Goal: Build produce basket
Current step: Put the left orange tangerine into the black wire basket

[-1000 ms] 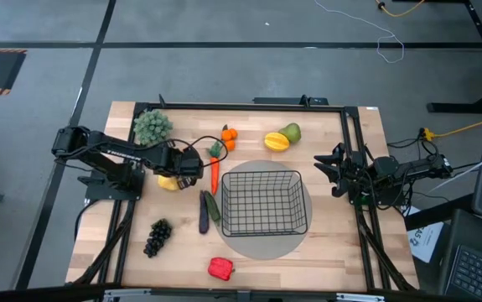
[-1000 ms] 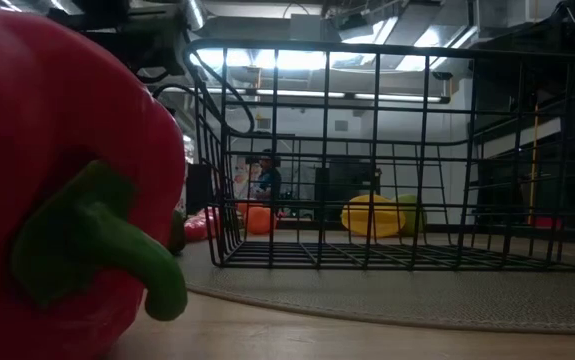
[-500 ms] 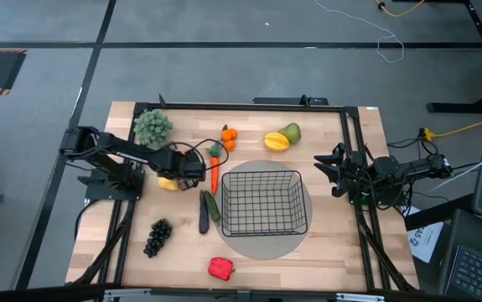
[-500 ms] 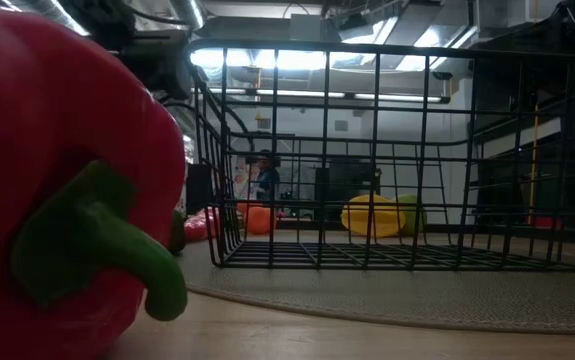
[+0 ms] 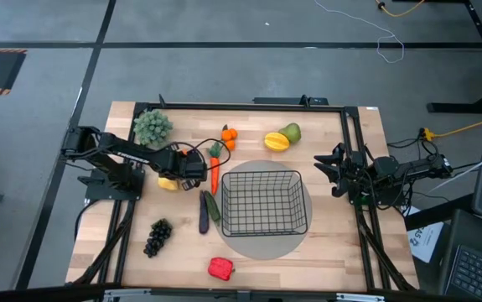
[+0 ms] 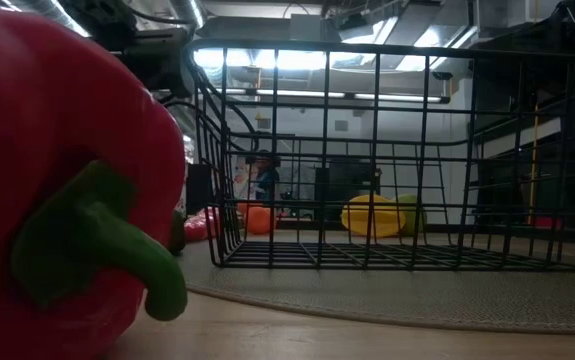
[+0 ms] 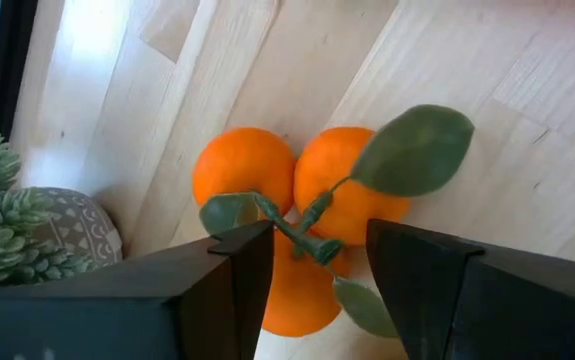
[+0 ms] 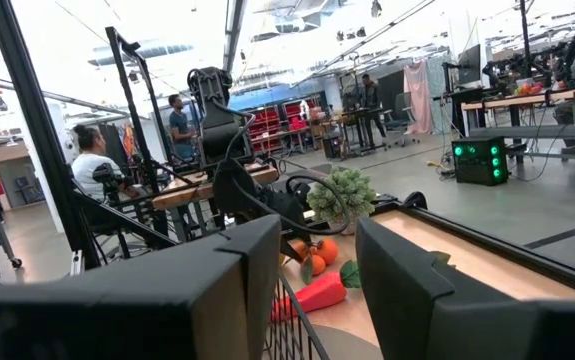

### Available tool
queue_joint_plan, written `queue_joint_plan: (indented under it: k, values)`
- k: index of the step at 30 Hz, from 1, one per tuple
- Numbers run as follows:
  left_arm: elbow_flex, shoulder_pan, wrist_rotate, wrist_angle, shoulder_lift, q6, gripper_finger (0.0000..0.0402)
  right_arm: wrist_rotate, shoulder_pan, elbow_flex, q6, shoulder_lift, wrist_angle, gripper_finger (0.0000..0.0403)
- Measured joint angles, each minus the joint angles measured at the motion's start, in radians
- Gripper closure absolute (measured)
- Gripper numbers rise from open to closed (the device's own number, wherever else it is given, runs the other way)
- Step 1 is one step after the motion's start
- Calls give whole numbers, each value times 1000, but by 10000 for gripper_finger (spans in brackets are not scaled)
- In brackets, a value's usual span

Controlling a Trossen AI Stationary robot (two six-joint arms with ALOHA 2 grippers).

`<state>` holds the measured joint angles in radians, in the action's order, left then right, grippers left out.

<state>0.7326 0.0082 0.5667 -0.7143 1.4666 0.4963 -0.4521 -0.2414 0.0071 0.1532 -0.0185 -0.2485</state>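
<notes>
Left wrist view shows the left gripper, jaws released, tilted toward the orange cluster on the bench, left of the empty basket; the right gripper, also released, waits far right.

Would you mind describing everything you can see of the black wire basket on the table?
The basket is a black wire-mesh box, rectangular with rounded corners, its sides and floor an open grid of thin metal-looking rods. It stands upright and open at the top on a grey round disc that shows past its edges. From above, nothing lies inside it. Through its bars in the low view, a yellow fruit shows on the table beyond. A green cucumber lies close beside its left wall; neither gripper touches it.
</notes>
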Motion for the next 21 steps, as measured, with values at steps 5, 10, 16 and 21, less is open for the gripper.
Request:
queue_joint_plan:
  k: [5, 10, 16, 21]
  values:
    - [0, 0, 0, 0, 0, -1, 286, 0, 0, 0, 0, 0, 0, 272]
    - [0, 0, 1, 0, 0, 3, 376, 0, 0, 0, 0, 0, 0, 272]
    - [0, -2, 5, -1, 0, 71, 399, 0, 0, 0, -1, 0, 0, 272]
    - [17, -11, 22, -15, -5, 90, 400, 0, 0, 0, 1, 0, 0, 272]
